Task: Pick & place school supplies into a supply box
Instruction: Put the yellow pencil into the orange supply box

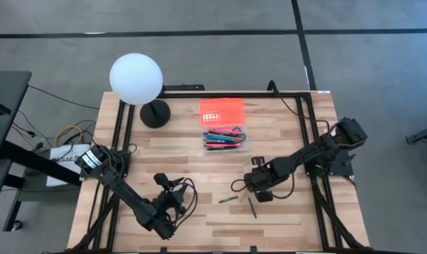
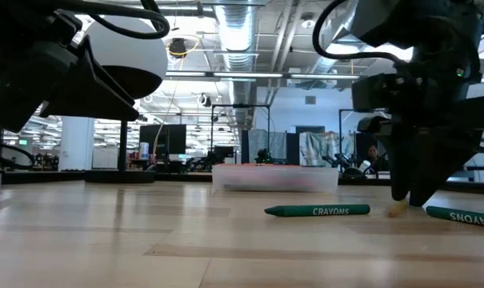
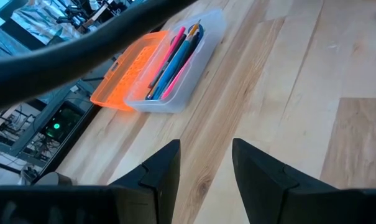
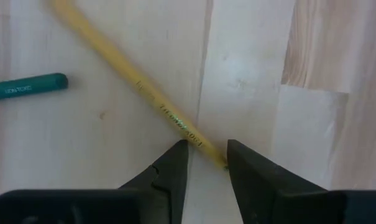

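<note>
The right gripper is straddling a thin yellow wooden pencil on the table — fingers apart, not yet clamped — while the left gripper is hovering open.

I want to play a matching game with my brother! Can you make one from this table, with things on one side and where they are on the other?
Things:
1. yellow pencil
2. orange lid
3. pink and blue pens
4. left tool

Places:
a. inside the clear box
b. lying open beside the clear box
c. over bare wood, holding nothing
d. between the right tool's fingers

Pairs: 1-d, 2-b, 3-a, 4-c
</note>
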